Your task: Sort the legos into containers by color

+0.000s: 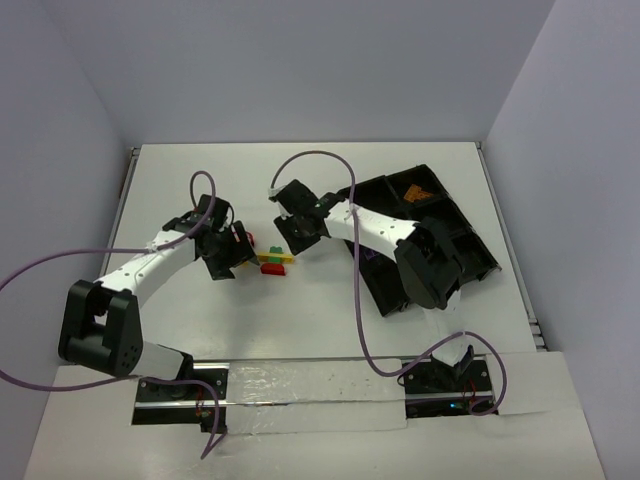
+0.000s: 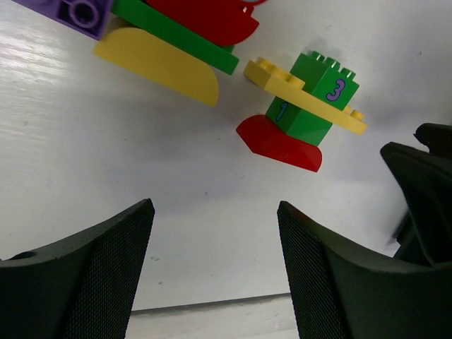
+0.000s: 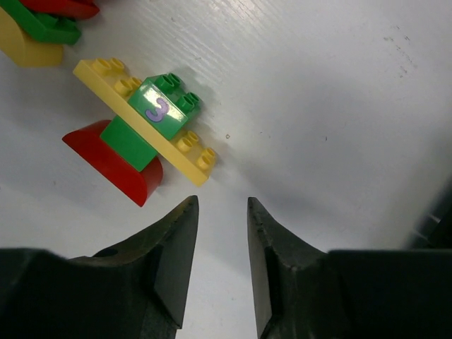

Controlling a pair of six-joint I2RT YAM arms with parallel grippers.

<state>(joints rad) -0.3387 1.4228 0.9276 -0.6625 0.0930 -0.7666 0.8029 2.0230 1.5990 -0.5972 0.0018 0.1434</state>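
Observation:
A small lego stack lies on the white table between my grippers: a green brick marked 3 on a yellow plate, over a green brick marked 1 and a red curved piece. A second cluster with purple, green, red and yellow curved pieces lies close to its left. My left gripper is open and empty, just left of the stack. My right gripper is narrowly open and empty, just short of the yellow plate's end. The black divided tray is at the right.
An orange piece lies in the tray's far compartment. My right arm reaches across the tray's left side. The right gripper's body shows at the right edge of the left wrist view. Purple cables loop over the table.

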